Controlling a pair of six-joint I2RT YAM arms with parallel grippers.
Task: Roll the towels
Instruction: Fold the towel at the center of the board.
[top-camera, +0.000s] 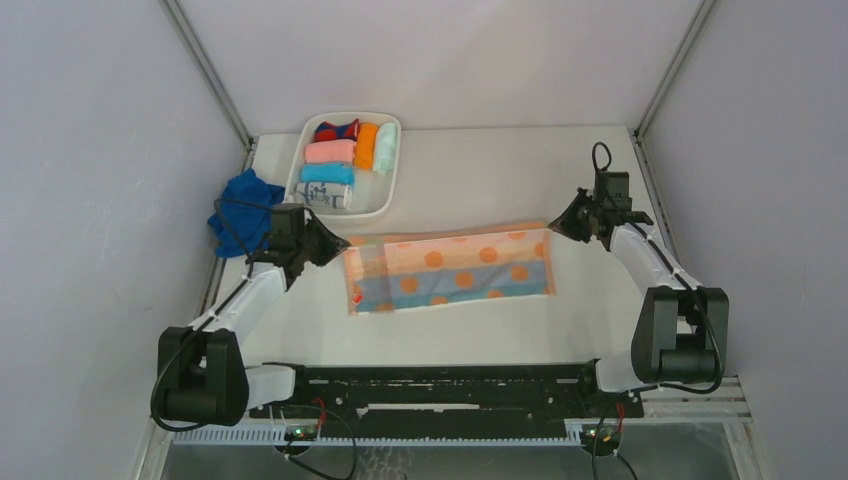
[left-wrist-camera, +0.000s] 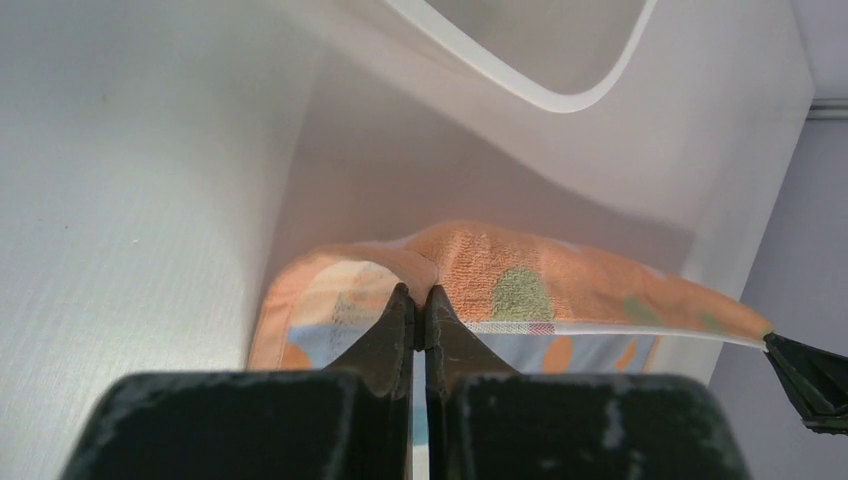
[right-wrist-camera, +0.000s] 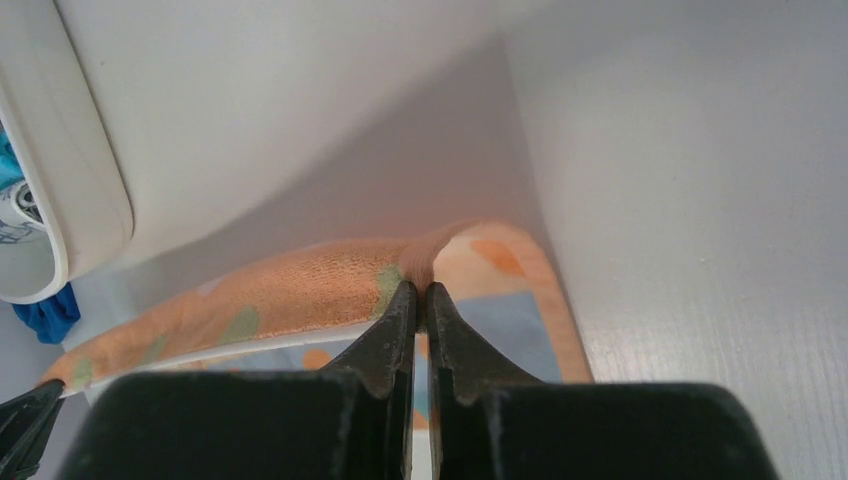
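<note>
Two hands closed on cloth. Left hand (top-camera: 340, 243) pinches the left end of the peach-orange spotted towel (top-camera: 450, 268); right hand (top-camera: 556, 228) pinches its right end. The towel is spread lengthwise across the middle of the frame on the white surface (top-camera: 480, 170). Both wrist views show fabric bunched between closed fingertips. The royal-blue towel (top-camera: 243, 208) lies crumpled at left of frame, just beside the tray (top-camera: 393, 190).

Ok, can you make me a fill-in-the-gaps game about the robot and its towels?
The left gripper and right gripper each pinch one end of the spotted towel, so both are ____.
The crumpled towel near the left gripper is ____.
The pink roll lies inside the white ____.
Missing words: shut, blue, tray.
</note>
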